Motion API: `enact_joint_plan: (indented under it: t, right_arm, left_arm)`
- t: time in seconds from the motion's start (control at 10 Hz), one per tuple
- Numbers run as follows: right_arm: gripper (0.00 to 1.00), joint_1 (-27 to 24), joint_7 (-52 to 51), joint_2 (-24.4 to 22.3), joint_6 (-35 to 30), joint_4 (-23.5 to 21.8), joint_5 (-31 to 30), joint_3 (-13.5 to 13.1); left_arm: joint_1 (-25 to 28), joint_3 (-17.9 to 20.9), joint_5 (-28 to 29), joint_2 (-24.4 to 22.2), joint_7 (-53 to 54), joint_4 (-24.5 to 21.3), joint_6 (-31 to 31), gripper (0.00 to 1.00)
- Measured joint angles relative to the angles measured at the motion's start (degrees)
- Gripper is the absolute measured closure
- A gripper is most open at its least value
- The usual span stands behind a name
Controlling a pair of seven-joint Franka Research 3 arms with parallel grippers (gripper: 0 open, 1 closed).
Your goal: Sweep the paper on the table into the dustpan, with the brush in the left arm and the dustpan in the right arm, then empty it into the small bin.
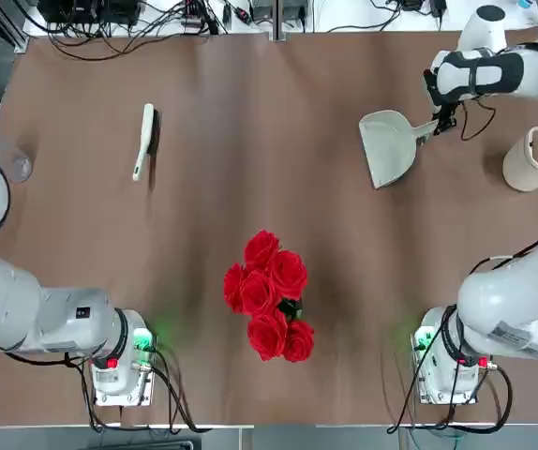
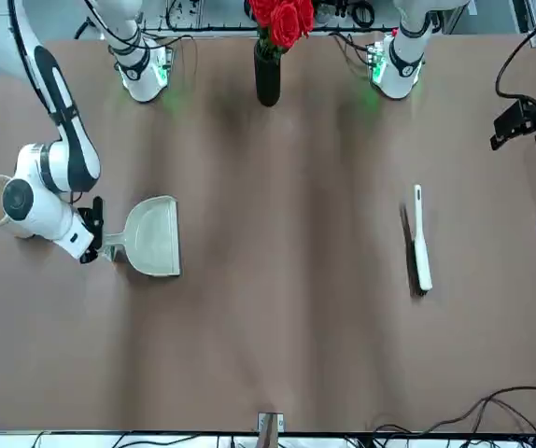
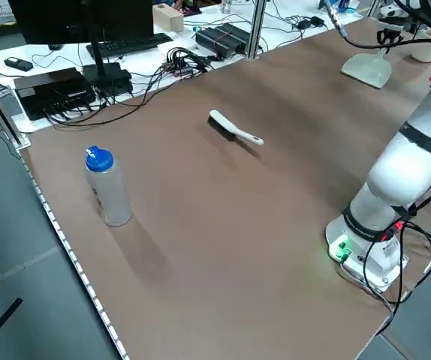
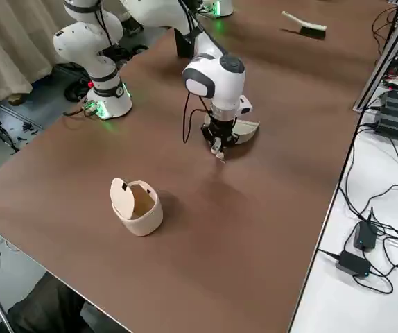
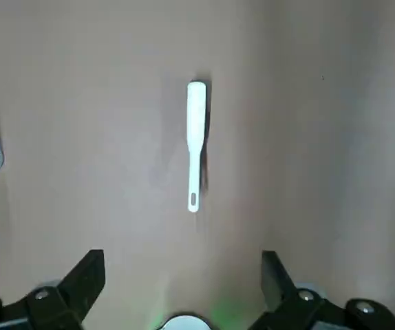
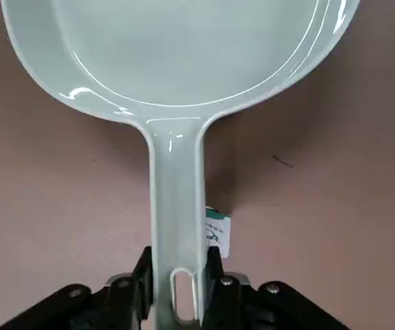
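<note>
R claw [image 6: 177,289] is closed on the dustpan [image 1: 390,145] handle end, pan flat on the tabletop [image 1: 269,356] at about 2 o'clock in the top view, mouth facing the brush. L claw [image 5: 182,275] hangs wide and empty, high over the left edge, w/ the brush [image 1: 143,141] lying untouched at about 10 o'clock, bristles facing the centre. Small bin [image 1: 530,159] sits just right of the pan, near 3 o'clock. No paper visible anywhere, so can't place it. Step in hand looks like securing the pan grip: keep the hold square on the handle, lift w/o tilting. L should come down over the brush handle, claw across its width, not the bristles. Mind the roses [image 1: 269,295] at centre.
</note>
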Motion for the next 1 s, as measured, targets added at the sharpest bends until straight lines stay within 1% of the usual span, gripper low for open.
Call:
enact_joint_plan:
  t: [0.2, 0.4, 0.6, 0.7, 0.9, 1.0]
  right_arm:
    - [0.67, -0.1, 0.0, 0.6, 0.2, 0.3, 0.0, 0.0]
    - [0.65, -0.1, 0.0, 0.8, 0.3, 0.5, 0.0, 0.0]
    - [0.57, -0.2, 0.0, 0.8, 0.5, 0.7, 0.0, 0.0]
    - [0.44, -0.2, 0.0, 0.8, 0.5, 1.0, 0.0, -0.1]
    - [0.14, -0.1, 0.0, 0.9, -0.3, 2.5, 0.0, 0.0]
    - [0.13, 0.0, -0.1, 0.9, -3.7, 4.8, 0.0, 0.1]
  left_arm:
    - [-0.1, -0.1, 0.0, 0.8, 0.5, 0.0, 3.2, 0.00]
    - [0.2, -0.1, 0.0, 1.1, 4.4, 0.0, 3.4, 0.00]
    - [0.7, -0.1, 0.0, 1.1, 4.7, 0.0, 3.4, 0.00]
    - [1.0, -0.1, 0.0, 1.1, 4.9, 0.0, 3.2, 0.00]
    - [1.1, -0.1, 0.0, 1.1, 5.3, 0.0, 2.6, 0.00]
    - [1.0, -0.1, 0.0, 1.1, 5.3, 0.0, 2.6, 0.00]
